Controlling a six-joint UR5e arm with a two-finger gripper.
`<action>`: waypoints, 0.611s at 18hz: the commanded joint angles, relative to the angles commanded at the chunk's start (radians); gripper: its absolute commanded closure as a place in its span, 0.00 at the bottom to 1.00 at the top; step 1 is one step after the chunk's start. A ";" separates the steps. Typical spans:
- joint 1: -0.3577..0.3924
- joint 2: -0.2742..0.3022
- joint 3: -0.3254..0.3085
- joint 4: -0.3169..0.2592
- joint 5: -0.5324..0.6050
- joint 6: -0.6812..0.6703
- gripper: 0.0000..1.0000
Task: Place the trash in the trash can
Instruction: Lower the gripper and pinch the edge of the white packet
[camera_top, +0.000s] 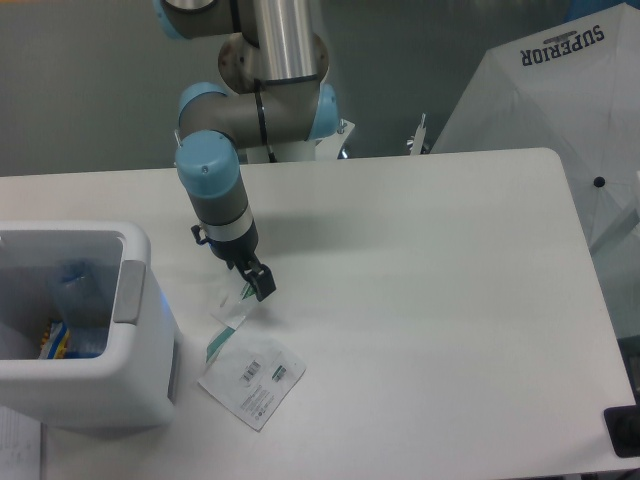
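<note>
The white trash can (140, 330) stands at the table's left front. The crushed clear bottle (78, 295) lies inside it as a bluish blur. The flat white pouch with a barcode label (252, 378) lies on the table just right of the can. The small white-and-green wrapper (230, 318) sits just above the pouch, its upper corner up at the fingertips. My gripper (260, 285) points down and looks shut on that corner of the wrapper, a short way right of the can.
A yellow and blue item (55, 340) also lies in the can. A white umbrella (560, 90) stands beyond the table's far right corner. A dark object (622, 432) sits at the front right edge.
</note>
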 joint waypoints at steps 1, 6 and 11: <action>0.002 0.002 0.003 0.000 0.000 -0.009 0.62; 0.012 0.009 0.008 -0.002 -0.014 -0.014 1.00; 0.061 0.052 0.008 -0.005 -0.061 -0.015 1.00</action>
